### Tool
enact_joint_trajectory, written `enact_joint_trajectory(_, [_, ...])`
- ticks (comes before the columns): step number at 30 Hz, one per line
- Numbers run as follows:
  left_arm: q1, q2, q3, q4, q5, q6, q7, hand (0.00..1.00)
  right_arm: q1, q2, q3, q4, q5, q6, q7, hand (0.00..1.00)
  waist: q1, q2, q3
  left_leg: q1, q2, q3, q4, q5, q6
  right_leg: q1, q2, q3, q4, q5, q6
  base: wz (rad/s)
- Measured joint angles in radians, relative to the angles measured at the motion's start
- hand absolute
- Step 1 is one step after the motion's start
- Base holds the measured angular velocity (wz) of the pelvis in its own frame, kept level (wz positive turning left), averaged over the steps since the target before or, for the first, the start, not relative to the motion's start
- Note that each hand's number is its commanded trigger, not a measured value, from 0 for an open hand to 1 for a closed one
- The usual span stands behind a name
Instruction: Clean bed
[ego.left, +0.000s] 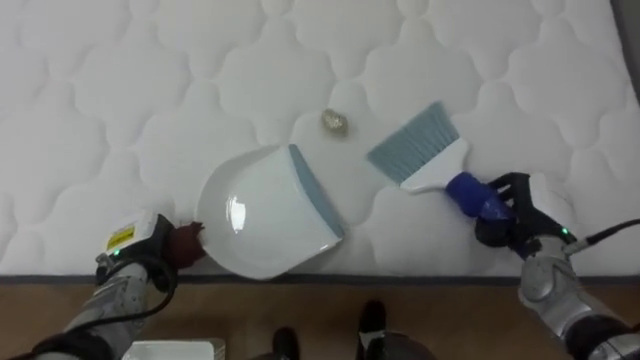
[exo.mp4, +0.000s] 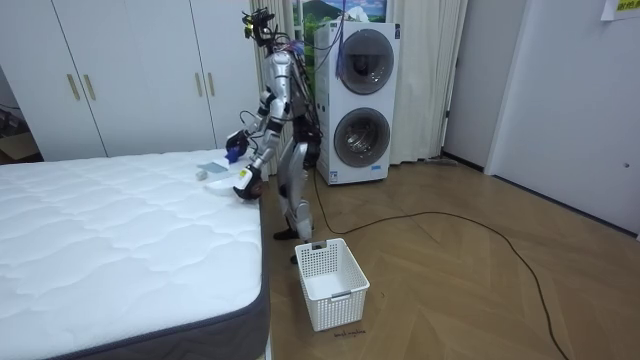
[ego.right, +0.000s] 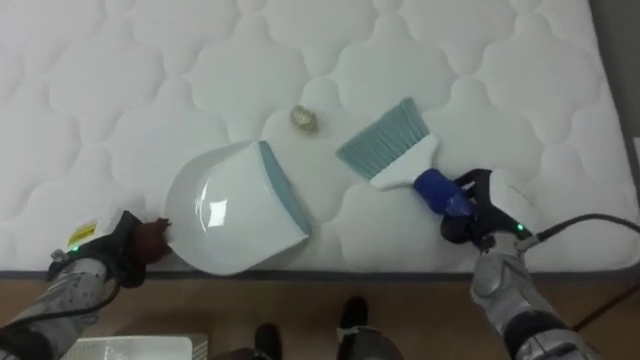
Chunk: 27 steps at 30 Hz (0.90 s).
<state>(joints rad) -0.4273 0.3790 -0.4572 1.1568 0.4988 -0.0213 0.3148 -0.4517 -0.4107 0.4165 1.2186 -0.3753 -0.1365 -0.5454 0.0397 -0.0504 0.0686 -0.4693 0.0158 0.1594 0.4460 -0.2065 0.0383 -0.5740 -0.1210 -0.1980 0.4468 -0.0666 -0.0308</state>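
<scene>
A small crumpled scrap (ego.left: 336, 123) lies on the white quilted mattress (ego.left: 150, 70). My left hand (ego.left: 150, 245) is shut on the dark handle of a white dustpan (ego.left: 265, 210), whose grey-blue lip faces the scrap a short way off. My right hand (ego.left: 520, 215) is shut on the blue handle of a hand brush (ego.left: 425, 150); its grey-blue bristles rest on the mattress just right of the scrap. In the room view I stand at the bed's side, bent over it, with the dustpan (exo.mp4: 222, 187) and the brush (exo.mp4: 212, 166) on the mattress.
The mattress edge (ego.left: 300, 277) runs just in front of me, wooden floor below it. A white laundry basket (exo.mp4: 331, 283) stands on the floor by the bed's corner. Stacked washing machines (exo.mp4: 358, 105) and wardrobes stand behind.
</scene>
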Motion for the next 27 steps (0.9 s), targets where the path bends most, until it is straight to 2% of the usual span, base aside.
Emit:
enact_joint_trajectory(2, [-0.009,0.011,0.000,-0.006,0.024,0.002,0.001,1.00,-0.033,-0.032,0.004,0.018,-0.088,0.019,0.005,1.00,0.011,-0.011,0.0005,-0.009,0.001,0.000,0.004,-0.002,0.001,-0.006,-0.001,-0.004,0.003,0.000,0.000,0.00])
enact_joint_trajectory(3, [-0.023,0.019,0.000,-0.012,0.049,0.012,0.003,1.00,-0.049,-0.059,0.014,0.019,-0.151,0.045,0.005,1.00,0.023,-0.019,0.0026,-0.018,0.006,0.000,0.009,-0.003,0.002,-0.013,-0.001,-0.005,0.004,0.001,-0.001,0.00])
enact_joint_trajectory(4, [-0.029,0.024,0.000,-0.015,0.060,0.016,0.005,1.00,-0.057,-0.071,0.024,0.019,-0.176,0.057,0.005,1.00,0.026,-0.021,0.0038,-0.024,0.007,-0.001,0.017,-0.004,0.002,-0.014,0.000,-0.009,0.004,0.001,-0.001,0.08])
enact_joint_trajectory(6, [-0.047,0.039,0.000,-0.016,0.089,0.027,0.016,1.00,-0.082,-0.097,0.046,0.018,-0.269,0.109,0.012,1.00,0.037,-0.030,0.0072,-0.036,0.010,-0.003,0.030,-0.008,0.001,-0.015,0.001,-0.022,0.003,0.003,-0.004,0.10])
enact_joint_trajectory(8, [-0.054,0.040,0.001,-0.019,0.111,0.040,0.036,1.00,-0.093,-0.110,0.063,0.013,-0.331,0.143,0.023,1.00,0.052,-0.037,0.0069,-0.042,0.010,-0.003,0.031,-0.008,0.001,-0.022,0.000,-0.024,0.002,0.006,-0.006,0.00])
enact_joint_trajectory(13, [-0.058,0.040,0.012,-0.017,0.157,0.049,0.070,1.00,-0.116,-0.110,0.074,-0.021,-0.486,0.221,0.071,1.00,0.070,-0.042,0.0093,-0.045,0.015,-0.010,0.036,-0.008,0.001,-0.021,-0.001,-0.037,0.002,0.011,-0.010,-0.03])
enact_joint_trajectory(16, [-0.061,0.040,0.015,-0.019,0.167,0.058,0.078,1.00,-0.129,-0.109,0.097,-0.033,-0.528,0.252,0.093,1.00,0.076,-0.049,0.0133,-0.045,0.022,-0.009,0.037,-0.010,-0.001,-0.021,-0.005,-0.053,0.002,0.013,-0.015,-0.01])
enact_joint_trajectory(18, [-0.061,0.050,0.022,-0.030,0.178,0.063,0.089,1.00,-0.150,-0.104,0.121,-0.057,-0.582,0.286,0.124,1.00,0.078,-0.064,0.0196,-0.046,0.023,-0.002,0.036,-0.012,-0.005,-0.022,-0.002,-0.057,-0.003,0.013,-0.020,-0.05])
enact_joint_trajectory(19, [-0.061,0.060,0.023,-0.037,0.181,0.066,0.089,1.00,-0.155,-0.102,0.132,-0.075,-0.619,0.302,0.139,1.00,0.079,-0.072,0.0176,-0.050,0.024,-0.002,0.037,-0.013,-0.007,-0.022,0.003,-0.062,-0.011,0.016,-0.025,-0.05])
enact_joint_trajectory(22, [-0.060,0.079,0.026,-0.041,0.189,0.066,0.097,1.00,-0.165,-0.103,0.153,-0.111,-0.693,0.324,0.168,1.00,0.080,-0.089,0.0164,-0.053,0.031,-0.008,0.040,-0.011,-0.011,-0.018,0.011,-0.067,-0.020,0.022,-0.031,0.00])
enact_joint_trajectory(27, [-0.057,0.082,0.049,-0.041,0.214,0.081,0.109,1.00,-0.173,-0.105,0.166,-0.183,-0.757,0.347,0.254,1.00,0.081,-0.095,0.0153,-0.045,0.043,-0.009,0.038,-0.007,-0.017,0.002,0.025,-0.074,-0.045,0.031,-0.036,0.00])
